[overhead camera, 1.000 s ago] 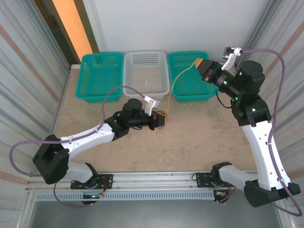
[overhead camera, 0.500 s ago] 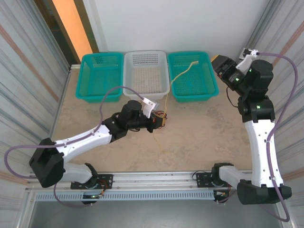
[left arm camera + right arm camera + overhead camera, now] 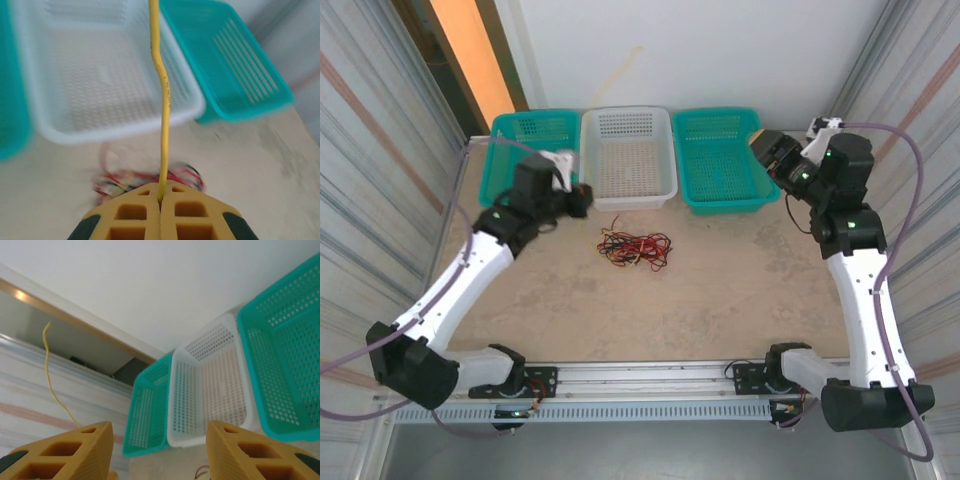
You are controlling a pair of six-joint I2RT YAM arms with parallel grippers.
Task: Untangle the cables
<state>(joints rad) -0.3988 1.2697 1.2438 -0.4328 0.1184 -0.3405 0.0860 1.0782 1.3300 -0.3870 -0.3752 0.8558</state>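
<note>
1. The left pincer [image 3: 161, 194] is clamped shut on one yellow cable [image 3: 163, 100], which runs straight out from its fingertips across the white basket [image 3: 125, 126].
2. The other cables [image 3: 635, 248], a red, black and yellow tangle, lie on the worktop [image 3: 720, 290] near the left pincer's right side and well apart from the right pincer [image 3: 157, 440].
3. The right pincer's jaws stand apart and hold nothing.
</note>
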